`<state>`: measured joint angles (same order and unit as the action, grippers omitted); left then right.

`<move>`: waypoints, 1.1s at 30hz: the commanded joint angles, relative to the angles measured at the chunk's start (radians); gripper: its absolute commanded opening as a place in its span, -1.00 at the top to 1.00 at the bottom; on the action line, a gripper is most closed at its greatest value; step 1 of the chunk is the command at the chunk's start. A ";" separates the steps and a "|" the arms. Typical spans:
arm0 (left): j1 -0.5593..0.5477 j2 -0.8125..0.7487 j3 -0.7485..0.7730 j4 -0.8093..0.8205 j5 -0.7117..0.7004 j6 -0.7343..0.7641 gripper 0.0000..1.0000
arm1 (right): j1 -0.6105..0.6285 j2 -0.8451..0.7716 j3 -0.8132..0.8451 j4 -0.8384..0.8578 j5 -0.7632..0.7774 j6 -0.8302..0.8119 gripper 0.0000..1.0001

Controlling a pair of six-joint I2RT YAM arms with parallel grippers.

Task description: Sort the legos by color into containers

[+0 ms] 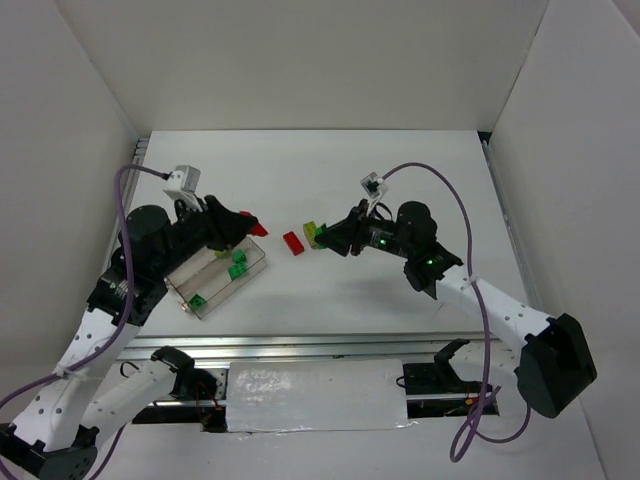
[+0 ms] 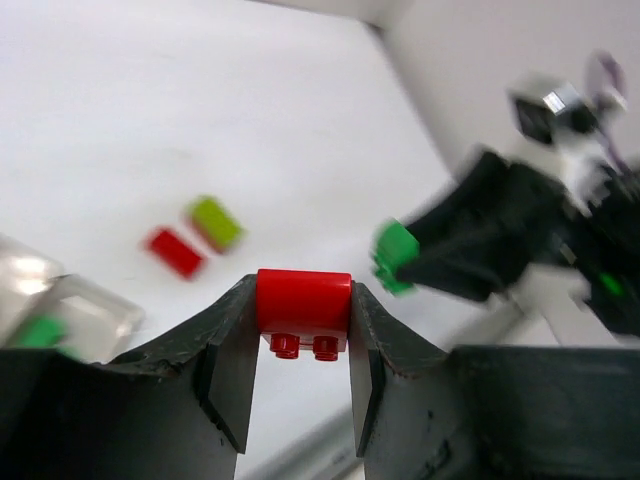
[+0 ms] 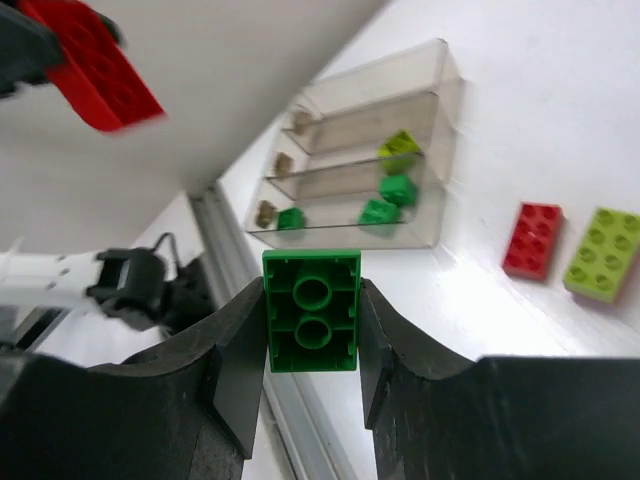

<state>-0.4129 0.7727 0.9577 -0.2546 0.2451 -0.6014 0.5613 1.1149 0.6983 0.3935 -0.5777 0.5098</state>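
Left claw (image 2: 303, 300) grips a red brick (image 2: 303, 290), right claw (image 3: 312, 300) a green brick (image 3: 311, 325) (both clear of the worktop (image 1: 380, 180)), evidently held for delivery to the tray (image 3: 440, 130).

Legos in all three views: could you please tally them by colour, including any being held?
Red legos: 2, one held by the left tool.
Bright green legos: 4, one held by the right tool, three in the clear tray.
Yellow-green legos: 2.
Total: 8.
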 commanded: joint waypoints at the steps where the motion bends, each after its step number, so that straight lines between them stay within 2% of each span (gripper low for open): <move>1: 0.029 0.045 0.093 -0.265 -0.464 0.011 1.00 | 0.060 0.072 0.105 -0.153 0.224 -0.065 1.00; 2: 0.036 0.068 0.110 -0.305 -0.542 -0.018 1.00 | 0.092 0.133 0.133 -0.174 0.274 -0.065 1.00; 3: 0.042 0.080 0.148 -0.346 -0.681 -0.068 1.00 | 0.133 0.175 0.214 -0.229 0.326 -0.070 1.00; 4: 0.055 0.091 0.171 -0.436 -0.749 -0.099 1.00 | 0.226 0.221 0.272 -0.267 0.384 -0.091 1.00; 5: 0.062 0.106 0.194 -0.478 -0.809 -0.128 1.00 | 0.273 0.331 0.330 -0.307 0.504 -0.100 1.00; 6: 0.068 0.111 0.231 -0.506 -0.907 -0.171 1.00 | 0.308 0.394 0.456 -0.376 0.548 -0.106 1.00; 7: 0.085 0.118 0.246 -0.552 -0.946 -0.191 1.00 | 0.359 0.510 0.518 -0.393 0.576 -0.100 1.00; 9: 0.117 0.128 0.282 -0.555 -0.995 -0.199 1.00 | 0.384 0.619 0.683 -0.468 0.660 -0.082 1.00; 11: 0.157 0.174 0.331 -0.572 -0.994 -0.210 1.00 | 0.405 0.764 0.844 -0.539 0.697 -0.077 1.00; 14: 0.250 0.249 0.366 -0.528 -0.890 -0.183 1.00 | 0.410 0.908 0.984 -0.611 0.710 -0.076 1.00; 17: 0.299 0.316 0.381 -0.474 -0.833 -0.184 1.00 | 0.413 0.977 1.032 -0.613 0.694 -0.079 0.89; 20: 0.336 0.381 0.412 -0.462 -0.771 -0.199 1.00 | 0.416 1.031 1.078 -0.631 0.665 -0.089 0.66; 22: 0.341 0.404 0.412 -0.433 -0.751 -0.207 1.00 | 0.417 1.057 1.099 -0.650 0.658 -0.100 0.62; 24: 0.347 0.418 0.408 -0.399 -0.748 -0.210 1.00 | 0.416 1.057 1.096 -0.645 0.654 -0.114 0.20; 26: 0.353 0.436 0.397 -0.370 -0.747 -0.212 1.00 | 0.416 1.045 1.093 -0.644 0.650 -0.120 -0.37; 28: 0.356 0.450 0.391 -0.350 -0.744 -0.215 1.00 | 0.416 1.031 1.087 -0.640 0.645 -0.122 -0.52; 29: 0.362 0.459 0.388 -0.341 -0.739 -0.216 1.00 | 0.416 1.005 1.081 -0.636 0.639 -0.123 -0.69; 33: 0.365 0.525 0.372 -0.263 -0.725 -0.209 0.95 | 0.414 0.898 1.028 -0.628 0.647 -0.126 -0.73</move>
<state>-0.0547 1.2560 1.3327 -0.6216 -0.4953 -0.7944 0.9764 2.1582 1.7313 -0.2504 0.0601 0.3988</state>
